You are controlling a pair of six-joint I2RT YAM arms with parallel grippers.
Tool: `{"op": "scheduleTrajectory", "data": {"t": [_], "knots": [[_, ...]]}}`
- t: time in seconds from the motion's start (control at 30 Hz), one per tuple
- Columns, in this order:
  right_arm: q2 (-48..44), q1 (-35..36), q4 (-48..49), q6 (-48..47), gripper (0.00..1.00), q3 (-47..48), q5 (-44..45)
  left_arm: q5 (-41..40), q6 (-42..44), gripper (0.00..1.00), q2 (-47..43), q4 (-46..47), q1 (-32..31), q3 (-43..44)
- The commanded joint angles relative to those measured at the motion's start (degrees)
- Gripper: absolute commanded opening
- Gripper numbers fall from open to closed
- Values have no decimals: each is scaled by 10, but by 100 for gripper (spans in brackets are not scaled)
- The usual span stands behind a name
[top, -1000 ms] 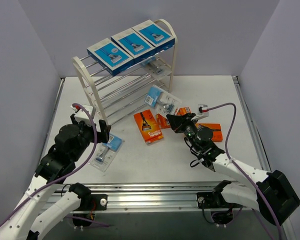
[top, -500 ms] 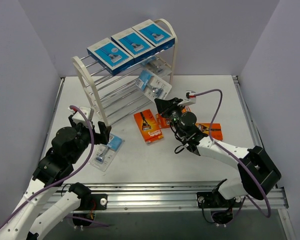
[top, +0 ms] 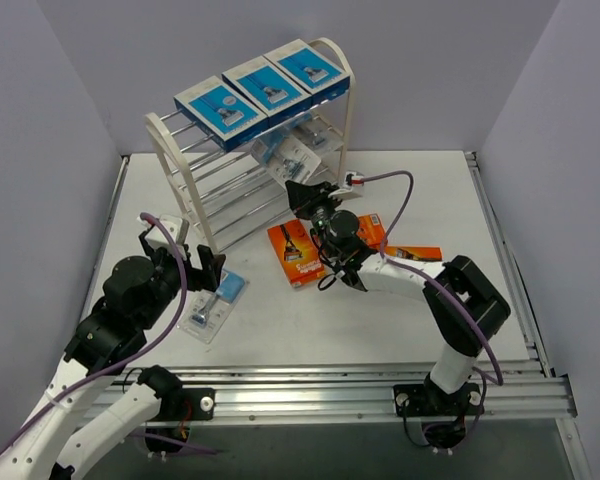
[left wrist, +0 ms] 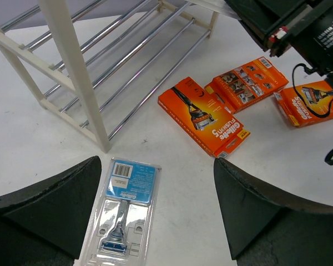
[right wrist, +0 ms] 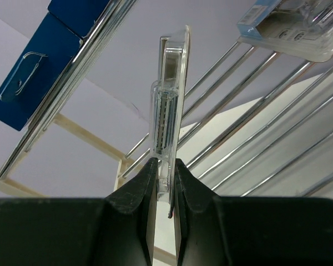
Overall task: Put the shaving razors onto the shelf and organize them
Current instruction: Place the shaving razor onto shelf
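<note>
I see the white table [top: 280, 335] carrying the shelf [left wrist: 77, 72], which stands toward its far side. On the shelf's top tier, three blue boxes [top: 267, 87] lie side by side. One clear blister pack [right wrist: 299, 25] rests on the rods of the tier below. On the table itself a second blister pack [left wrist: 124, 210] lies flat, just in front of the shelf's left end panel. Three orange packs [left wrist: 202, 116] lie close together in front of the shelf's right end.

There are three blue boxes [top: 267, 88], three orange packs [left wrist: 202, 116] and three clear blister packs [left wrist: 122, 213], making nine in all. There is one white shelf [left wrist: 72, 61], which has three tiers. There are two robot arms [top: 130, 300].
</note>
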Motion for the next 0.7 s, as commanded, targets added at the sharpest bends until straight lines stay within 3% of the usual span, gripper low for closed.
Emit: {"op": "scheduleTrajectory", "data": {"t": [0.0,0.67], "knots": [[26,6,96,21,0,53,26,-11,-3,91,-4,16,-11,2],[208,20,162,71,0,207,106,-53,10,91,0,15,-40,-5]]}}
